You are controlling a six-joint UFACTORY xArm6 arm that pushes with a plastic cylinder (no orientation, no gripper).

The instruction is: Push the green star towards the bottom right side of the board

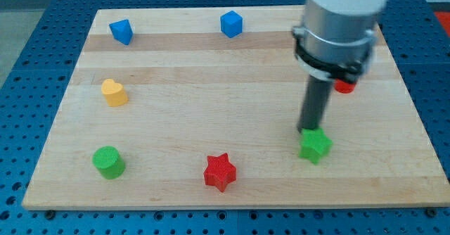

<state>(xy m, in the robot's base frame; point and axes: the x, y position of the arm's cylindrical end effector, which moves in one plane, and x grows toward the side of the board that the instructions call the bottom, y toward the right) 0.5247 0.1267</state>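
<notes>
The green star (316, 146) lies on the wooden board (232, 87) toward the view's lower right. My tip (309, 129) stands right at the star's upper-left edge, touching or almost touching it. The rod rises from there to the grey arm body (337, 31) at the view's top right.
A red star (220, 172) lies at the bottom centre and a green cylinder (108, 162) at the bottom left. A yellow heart (114, 93) is at the left. Two blue blocks (121, 32) (230, 24) sit along the top. A red block (344, 86) is partly hidden behind the arm.
</notes>
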